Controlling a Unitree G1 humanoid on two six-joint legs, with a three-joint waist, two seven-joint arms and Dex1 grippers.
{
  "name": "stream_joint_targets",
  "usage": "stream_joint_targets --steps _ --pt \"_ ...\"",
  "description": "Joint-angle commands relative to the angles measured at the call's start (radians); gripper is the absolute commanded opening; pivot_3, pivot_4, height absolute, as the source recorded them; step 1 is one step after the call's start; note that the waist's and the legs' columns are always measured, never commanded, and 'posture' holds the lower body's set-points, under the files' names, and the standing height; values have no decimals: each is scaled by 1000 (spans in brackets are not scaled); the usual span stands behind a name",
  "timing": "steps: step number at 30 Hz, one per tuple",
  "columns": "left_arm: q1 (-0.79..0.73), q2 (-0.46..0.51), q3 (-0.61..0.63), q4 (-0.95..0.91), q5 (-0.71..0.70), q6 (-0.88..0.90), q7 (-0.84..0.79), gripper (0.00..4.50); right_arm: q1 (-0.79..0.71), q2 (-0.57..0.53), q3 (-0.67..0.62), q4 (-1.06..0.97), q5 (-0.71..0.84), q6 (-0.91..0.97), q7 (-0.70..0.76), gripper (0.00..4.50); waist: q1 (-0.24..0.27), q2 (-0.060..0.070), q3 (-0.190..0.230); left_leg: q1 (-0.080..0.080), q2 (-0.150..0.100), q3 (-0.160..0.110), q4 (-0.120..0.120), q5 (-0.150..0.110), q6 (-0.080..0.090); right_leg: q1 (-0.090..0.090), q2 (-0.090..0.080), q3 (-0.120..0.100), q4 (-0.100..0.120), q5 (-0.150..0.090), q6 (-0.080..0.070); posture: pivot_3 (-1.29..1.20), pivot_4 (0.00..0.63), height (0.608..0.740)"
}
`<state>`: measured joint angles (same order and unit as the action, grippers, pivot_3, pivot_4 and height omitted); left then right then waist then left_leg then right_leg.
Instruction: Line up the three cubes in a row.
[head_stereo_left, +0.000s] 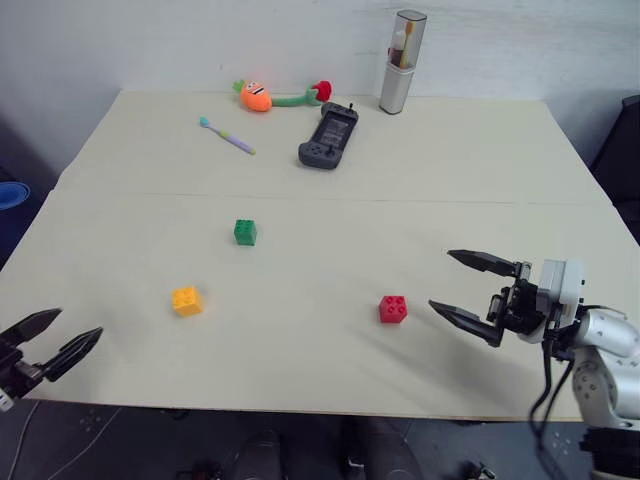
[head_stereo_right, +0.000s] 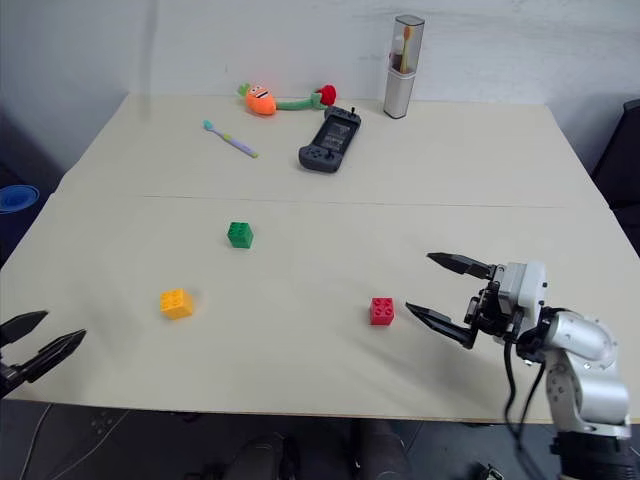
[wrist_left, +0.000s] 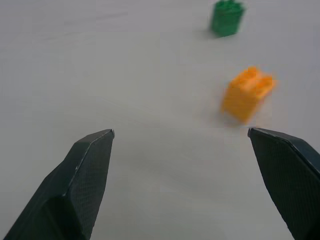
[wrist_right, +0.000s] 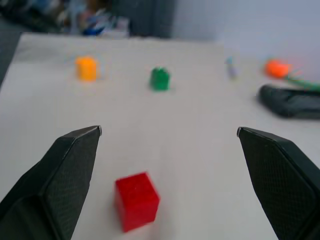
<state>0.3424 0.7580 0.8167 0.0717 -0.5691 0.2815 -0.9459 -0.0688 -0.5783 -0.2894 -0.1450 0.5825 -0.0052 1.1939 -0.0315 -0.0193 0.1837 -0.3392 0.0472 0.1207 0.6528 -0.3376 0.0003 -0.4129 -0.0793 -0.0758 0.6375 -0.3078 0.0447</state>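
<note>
Cream table (head_stereo_left: 420, 200): red cube (head_stereo_left: 393, 309), green cube (head_stereo_left: 245, 232), yellow-orange cube (head_stereo_left: 187, 300), controller (head_stereo_left: 328, 136), toothbrush (head_stereo_left: 227, 135).

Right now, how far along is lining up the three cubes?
Nothing is lined up yet. The red cube, green cube and yellow-orange cube sit apart on the table in a triangle. Neither gripper holds anything: the right gripper hovers beside the red cube with jaws open, and the left gripper is open near the table's front edge. All the lining up remains.
</note>
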Motion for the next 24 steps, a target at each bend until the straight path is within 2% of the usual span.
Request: stream_joint_targets --steps 1,4,9,12,15,19,24 --pt "-16 22 20 11 9 -26 10 4500 0 -12 -23 -46 74 32 2 4468 6 -1 -1 0 0 0 0 0 0 1 0 0 0 0 0 0 150 740" --pt "-100 38 -49 -63 2 -4 38 4500 -2 -16 -19 -35 69 18 6 4468 21 -3 -2 0 0 -1 -1 -1 -2 1 -1 -1 -2 0 -1 0 150 740" --pt "-346 74 -237 -261 -74 327 237 4500 -27 -28 -1 -41 57 21 6 4468 34 -3 -2 -1 0 -2 -1 -2 -3 1 -2 -1 -2 0 -1 0 150 740" --pt "-587 12 -434 -355 -65 592 468 4500 -44 -30 16 -69 48 40 -19 4468 28 -2 -1 0 -1 -1 -2 2 -6 1 -2 -1 -2 0 0 0 150 740" --pt "-799 -143 -531 -357 -21 807 717 4500 -51 -33 26 -96 46 60 -47 4468 25 -3 -1 -1 0 0 -1 4 -7 1 1 0 0 1 1 0 150 740" --pt "-896 -289 -589 -351 64 853 884 4500 -48 -37 32 -132 48 80 -75 4468 25 -4 0 -1 0 1 0 5 -8 0 3 1 1 1 1 0 150 740" --pt "-919 -387 -723 -233 260 714 1015 4500 -37 -41 25 -164 54 96 -104 4468 33 -5 0 0 0 2 0 7 -9 0 4 1 1 1 1 0 150 740"
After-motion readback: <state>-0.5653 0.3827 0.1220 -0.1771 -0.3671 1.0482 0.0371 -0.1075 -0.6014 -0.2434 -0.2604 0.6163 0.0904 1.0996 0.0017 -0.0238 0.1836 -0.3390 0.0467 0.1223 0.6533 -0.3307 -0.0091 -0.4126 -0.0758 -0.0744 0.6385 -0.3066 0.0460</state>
